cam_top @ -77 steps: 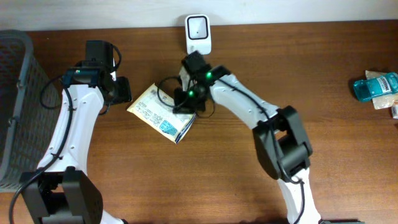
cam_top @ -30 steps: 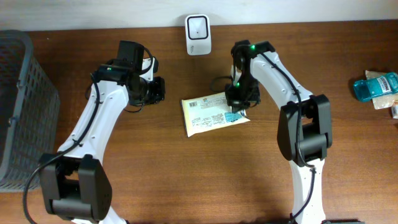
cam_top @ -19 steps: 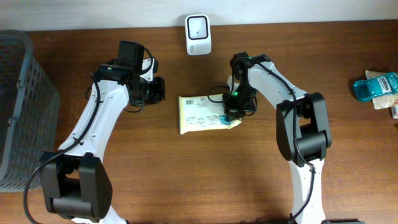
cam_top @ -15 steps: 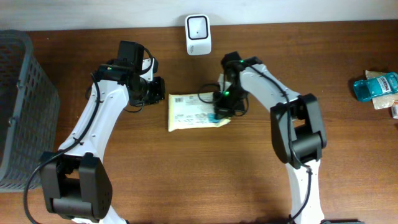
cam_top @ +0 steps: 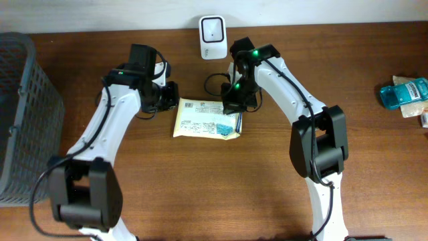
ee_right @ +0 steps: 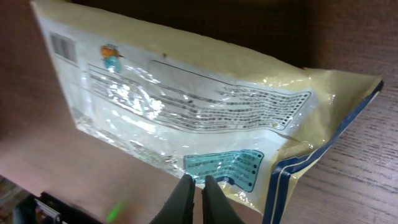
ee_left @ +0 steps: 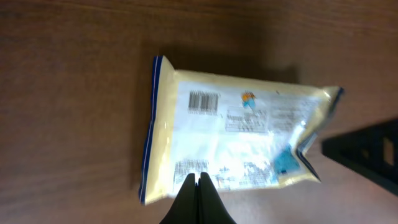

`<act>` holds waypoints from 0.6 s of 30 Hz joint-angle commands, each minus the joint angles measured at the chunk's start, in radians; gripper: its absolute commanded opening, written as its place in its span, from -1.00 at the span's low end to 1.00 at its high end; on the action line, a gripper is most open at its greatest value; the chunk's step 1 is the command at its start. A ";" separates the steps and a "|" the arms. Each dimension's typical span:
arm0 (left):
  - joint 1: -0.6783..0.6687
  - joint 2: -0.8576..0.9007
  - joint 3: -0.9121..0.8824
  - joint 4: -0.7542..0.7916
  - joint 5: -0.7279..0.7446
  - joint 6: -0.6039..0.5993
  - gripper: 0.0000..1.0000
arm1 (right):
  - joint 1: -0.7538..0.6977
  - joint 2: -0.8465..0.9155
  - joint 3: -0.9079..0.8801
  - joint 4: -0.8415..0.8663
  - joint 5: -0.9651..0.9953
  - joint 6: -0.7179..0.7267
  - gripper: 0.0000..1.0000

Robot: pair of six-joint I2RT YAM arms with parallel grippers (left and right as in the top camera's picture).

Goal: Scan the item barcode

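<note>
A pale yellow packet (cam_top: pixel 204 119) with printed text lies flat on the wooden table, below the white scanner (cam_top: pixel 212 29) at the back edge. Its barcode (ee_left: pixel 204 101) faces up near the blue-edged end; it also shows in the right wrist view as the barcode (ee_right: pixel 62 43). My right gripper (cam_top: pixel 234 107) sits at the packet's upper right corner. Its jaws are almost together, pinching the packet (ee_right: pixel 186 93) at the edge by the teal patch, with the right gripper (ee_right: pixel 199 178) seen from above. My left gripper (cam_top: pixel 174 102) is shut and empty, hovering at the packet's left end; the left gripper (ee_left: pixel 198 177) overlaps the packet (ee_left: pixel 236 143).
A grey mesh basket (cam_top: pixel 20 114) stands at the far left. A blue bottle (cam_top: pixel 401 92) and other small items lie at the far right edge. The right arm's dark body (ee_left: pixel 367 149) shows at the right of the left wrist view.
The right gripper has dragged the packet rightwards and turned it, ending under the scanner. Its jaws have eased slightly. The left arm has moved rightwards too.
</note>
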 commanded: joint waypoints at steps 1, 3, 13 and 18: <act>-0.032 0.098 0.007 0.037 0.072 -0.014 -1.00 | -0.001 -0.010 -0.010 0.013 0.015 -0.040 -0.86; -0.054 0.137 0.007 0.059 0.135 -0.014 -1.00 | 0.002 -0.010 -0.028 0.036 0.011 -0.039 -0.92; -0.098 0.280 0.007 0.071 0.024 -0.043 -1.00 | 0.010 -0.009 -0.227 0.230 -0.025 -0.038 -0.92; -0.075 0.274 0.008 0.014 -0.193 -0.066 -1.00 | -0.031 -0.010 -0.263 0.248 0.193 0.002 -0.92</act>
